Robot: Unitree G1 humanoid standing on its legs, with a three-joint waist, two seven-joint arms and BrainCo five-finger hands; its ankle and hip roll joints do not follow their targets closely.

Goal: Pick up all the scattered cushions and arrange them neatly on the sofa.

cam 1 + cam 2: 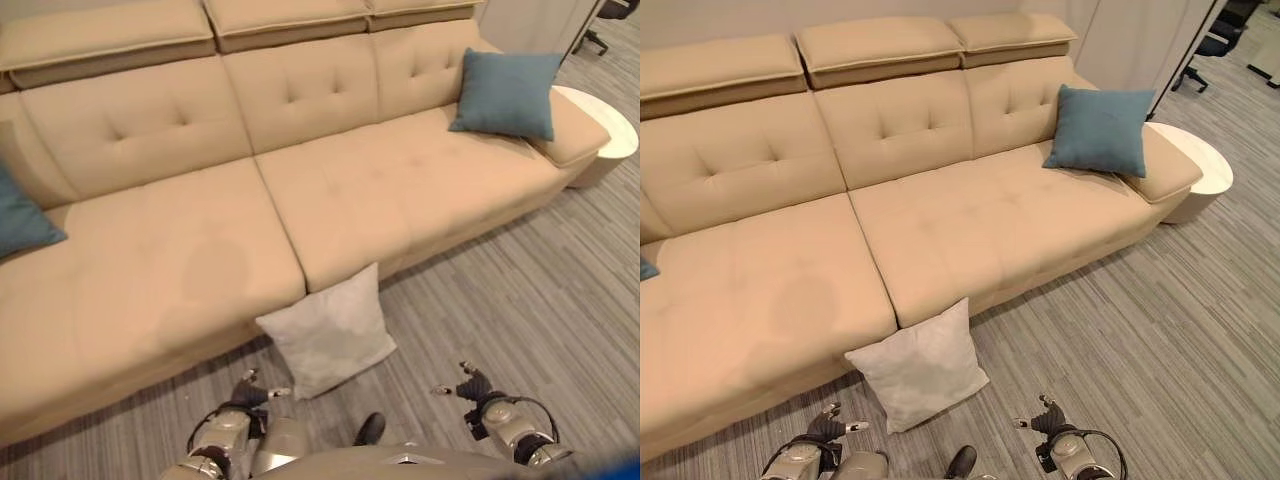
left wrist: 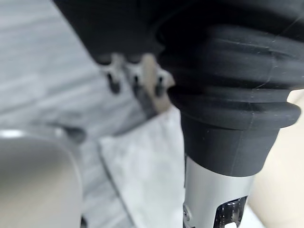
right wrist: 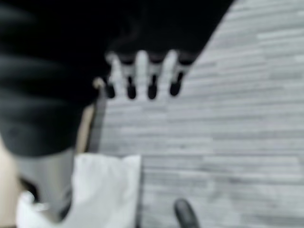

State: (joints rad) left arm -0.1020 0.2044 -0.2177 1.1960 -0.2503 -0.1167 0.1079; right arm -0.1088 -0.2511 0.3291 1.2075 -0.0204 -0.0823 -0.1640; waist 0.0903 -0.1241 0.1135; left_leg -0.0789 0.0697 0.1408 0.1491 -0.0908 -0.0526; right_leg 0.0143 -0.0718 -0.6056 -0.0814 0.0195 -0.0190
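The left hand [image 1: 252, 388] and the right hand [image 1: 470, 385] are held low over the grey plank floor [image 1: 520, 300], fingers relaxed and nothing grasped. Between and just ahead of them, a white cushion [image 1: 328, 332] is propped against the front of the beige sofa [image 1: 330, 190], not yet picked up. One teal cushion [image 1: 507, 93] is already leaned at the sofa's right end, another teal cushion [image 1: 20, 218] at its left. By this reckoning the white one alone is left. No legible writing is seen.

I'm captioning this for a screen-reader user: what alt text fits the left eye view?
A white cushion leans on the floor against the front of a long beige sofa, just ahead of the robot's open left hand and right hand. Two blue cushions sit on the sofa, one at each end.
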